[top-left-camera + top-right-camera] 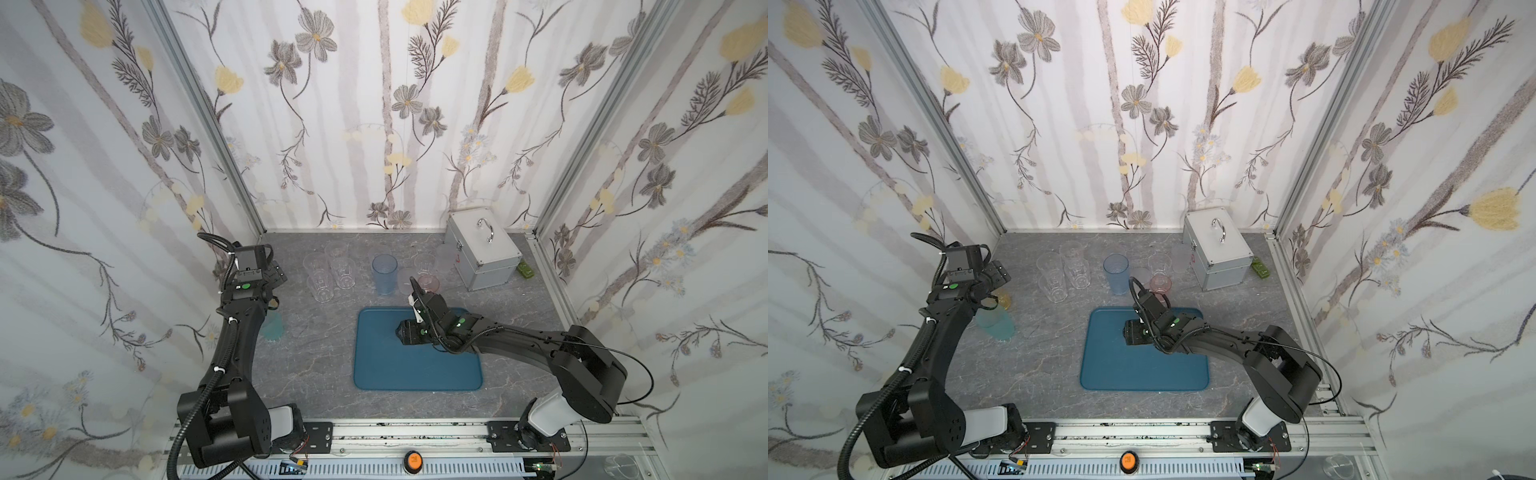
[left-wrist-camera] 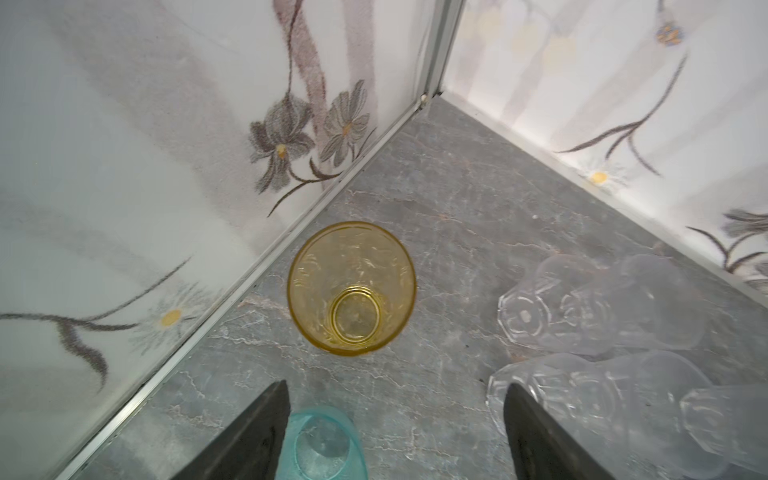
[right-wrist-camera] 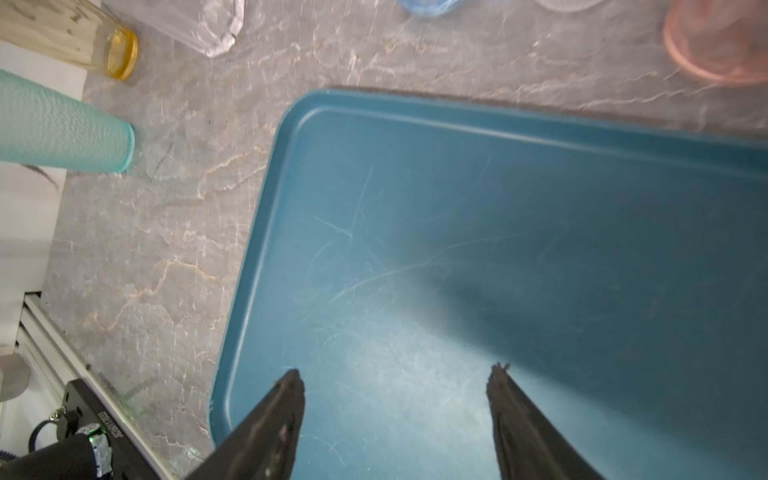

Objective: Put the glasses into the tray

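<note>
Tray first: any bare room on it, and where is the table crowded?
The tray holds no glasses; the right gripper hangs over it. Bare table lies between tray and teal glass. Crowded: behind the tray, from clear glasses to metal case.

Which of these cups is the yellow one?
The amber see-through tumbler standing upright just beyond the open left gripper; no other glass is yellow.

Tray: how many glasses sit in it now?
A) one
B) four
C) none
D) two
C: the tray shows only bare teal floor wherever it is visible, including under the open jaws of the right gripper. The glasses in view, such as the blue glass and the pink glass, stand on the table outside it.
</note>
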### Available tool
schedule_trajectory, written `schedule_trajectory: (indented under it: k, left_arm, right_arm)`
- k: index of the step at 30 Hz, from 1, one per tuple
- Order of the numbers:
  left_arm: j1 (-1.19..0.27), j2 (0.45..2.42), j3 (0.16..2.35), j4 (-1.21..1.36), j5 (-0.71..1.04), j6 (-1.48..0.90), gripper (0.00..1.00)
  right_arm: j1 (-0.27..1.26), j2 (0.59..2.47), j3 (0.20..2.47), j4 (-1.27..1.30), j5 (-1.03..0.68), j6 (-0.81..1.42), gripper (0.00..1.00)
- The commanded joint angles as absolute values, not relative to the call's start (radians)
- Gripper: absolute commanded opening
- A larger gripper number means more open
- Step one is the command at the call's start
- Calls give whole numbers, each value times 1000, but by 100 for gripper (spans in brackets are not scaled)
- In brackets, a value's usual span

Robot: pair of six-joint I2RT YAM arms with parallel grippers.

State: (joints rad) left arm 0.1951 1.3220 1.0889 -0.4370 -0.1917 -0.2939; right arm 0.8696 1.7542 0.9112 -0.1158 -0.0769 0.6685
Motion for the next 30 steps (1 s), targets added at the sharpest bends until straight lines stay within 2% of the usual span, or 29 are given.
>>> schedule_trajectory:
  k: [1,6,18,26,30]
  left_arm:
    - [207,1386,1135,-444,-163,-217,82]
    - [209,1506,1209,-442,-169,-196,73]
    - [209,1672,1276,-431,-188,-166,61]
    - [209,1717,1287,-422,-131,-154,43]
    - [209,1728,1273,-414,-121,-141,29]
  right_arm:
    - [879,1784,939,-41,-109,661,70]
    - [882,1809,954,-48,-116,629,70]
    - [884,1848,988,-72,-131,626,69]
    - [899,1855,1033,-105,-123,654,68]
    - [906,1862,1055,-117,-132,677,68]
